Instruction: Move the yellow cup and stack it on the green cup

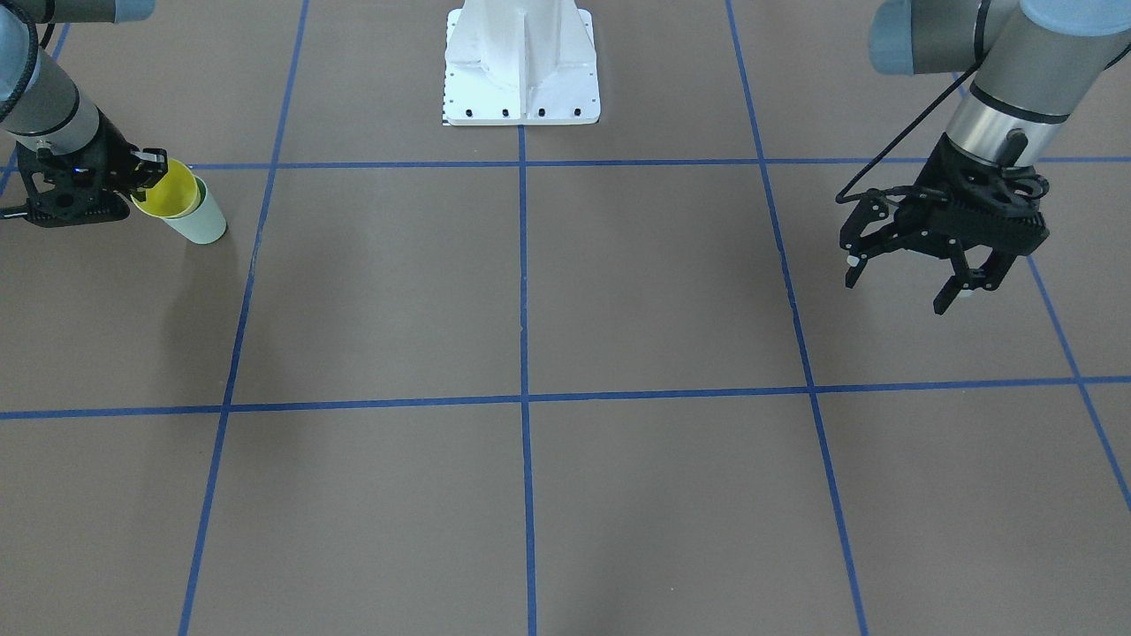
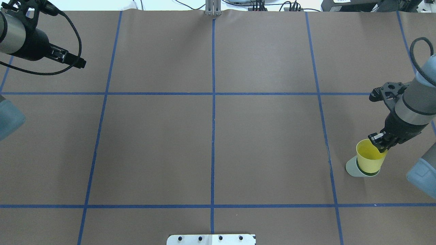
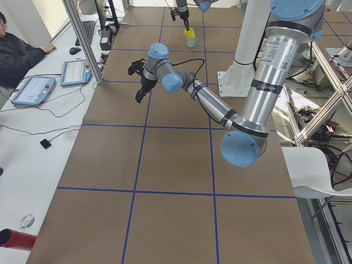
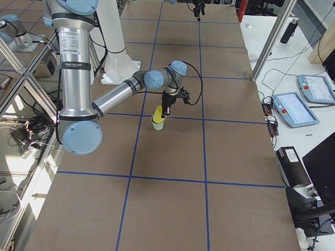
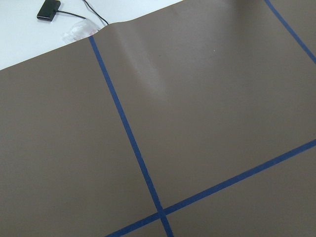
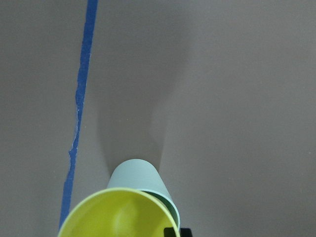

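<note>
Right jaws pinch the rim of the yellow cup (image 2: 369, 160), its base partly inside the upright green cup (image 2: 352, 169) directly below, at the table's (image 2: 265, 136) right end, so seating likely means pressing straight down.

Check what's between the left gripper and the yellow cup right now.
Nothing. The front-facing view shows only bare table crossed by blue tape lines between the left gripper and the yellow cup, nested in the green cup.
</note>
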{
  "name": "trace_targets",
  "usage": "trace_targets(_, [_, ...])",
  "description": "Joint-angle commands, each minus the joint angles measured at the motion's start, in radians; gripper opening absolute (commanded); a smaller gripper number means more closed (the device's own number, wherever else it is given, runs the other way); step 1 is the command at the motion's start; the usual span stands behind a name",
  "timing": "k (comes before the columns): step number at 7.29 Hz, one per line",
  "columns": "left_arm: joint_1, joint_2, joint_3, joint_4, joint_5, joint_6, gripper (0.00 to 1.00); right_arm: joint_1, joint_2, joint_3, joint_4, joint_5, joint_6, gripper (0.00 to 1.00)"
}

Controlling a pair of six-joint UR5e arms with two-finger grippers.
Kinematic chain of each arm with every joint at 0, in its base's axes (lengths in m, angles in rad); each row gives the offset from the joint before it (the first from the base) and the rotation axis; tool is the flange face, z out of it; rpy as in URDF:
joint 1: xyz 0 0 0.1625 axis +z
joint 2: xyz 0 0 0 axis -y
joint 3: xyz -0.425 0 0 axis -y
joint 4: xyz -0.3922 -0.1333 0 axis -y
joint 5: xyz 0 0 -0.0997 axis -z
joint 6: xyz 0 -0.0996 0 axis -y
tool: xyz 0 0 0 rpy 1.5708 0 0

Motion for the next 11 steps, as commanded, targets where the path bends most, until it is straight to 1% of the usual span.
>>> trace_targets(1, [0.000,0.000,0.000,0.000,0.001,0.000,1.00,-0.004,0.005,-0.001,0.001,0.000,-0.006,0.85])
trace_targets(2, [0.000,0.000,0.002,0.000,0.001,0.000,1.00,-0.004,0.005,-0.003,0.001,0.000,-0.007,0.88])
trace_targets(3, [0.000,0.000,0.002,0.000,0.001,0.000,1.00,-0.002,0.005,0.000,0.000,0.000,-0.007,0.98])
trace_targets(5, [-0.024,-0.001,0.005,0.015,-0.001,0.002,1.00,0.004,0.006,0.032,0.000,-0.002,-0.006,0.99])
trace_targets(6, [-0.063,-0.011,0.011,0.076,-0.027,0.047,1.00,0.042,0.012,0.046,0.001,-0.002,0.000,0.99])
trace_targets(8, [-0.162,-0.015,0.049,0.216,-0.035,0.251,1.00,0.218,0.014,0.050,0.009,-0.006,-0.010,0.99])
trace_targets(9, [-0.222,-0.012,0.058,0.310,-0.047,0.320,1.00,0.292,0.014,0.042,0.009,-0.009,-0.027,0.99])
trace_targets(10, [-0.271,0.000,0.061,0.398,-0.114,0.400,1.00,0.367,0.009,0.001,0.009,-0.008,-0.156,0.99])
trace_targets(11, [-0.352,0.056,0.072,0.406,-0.133,0.473,1.00,0.456,0.005,-0.066,0.008,-0.002,-0.305,0.99])
